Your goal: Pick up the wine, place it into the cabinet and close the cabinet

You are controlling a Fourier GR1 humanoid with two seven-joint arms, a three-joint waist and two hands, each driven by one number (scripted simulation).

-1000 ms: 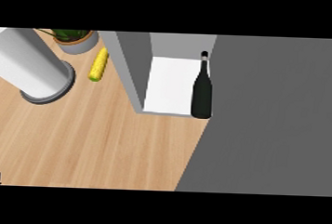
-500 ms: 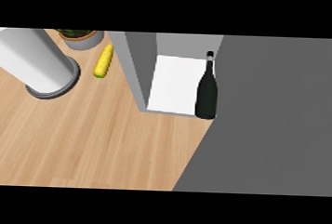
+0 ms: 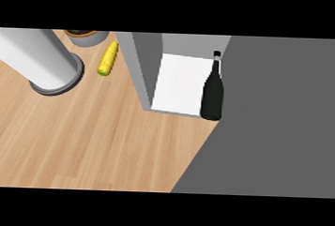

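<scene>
We saw the wine bottle (image 3: 212, 90) standing inside the cabinet (image 3: 147, 67), on its white shelf (image 3: 178, 85), near the front right corner. A big grey door (image 3: 274, 123) covered the right side of what we saw, and it looked open. We could not find either robot hand, so we could not tell if they were spread or pressed together.

We thought the bottle was already in place and only the closing was left. The bottle stood close to the shelf's front edge, so a swinging door could bump it and tip it over.

We counted one wine bottle, one cabinet and one door. On the wooden worktop (image 3: 93, 140) we counted one yellow corn cob (image 3: 108, 59), one tall grey can (image 3: 40, 61) and one pot (image 3: 86, 35) at the top.
</scene>
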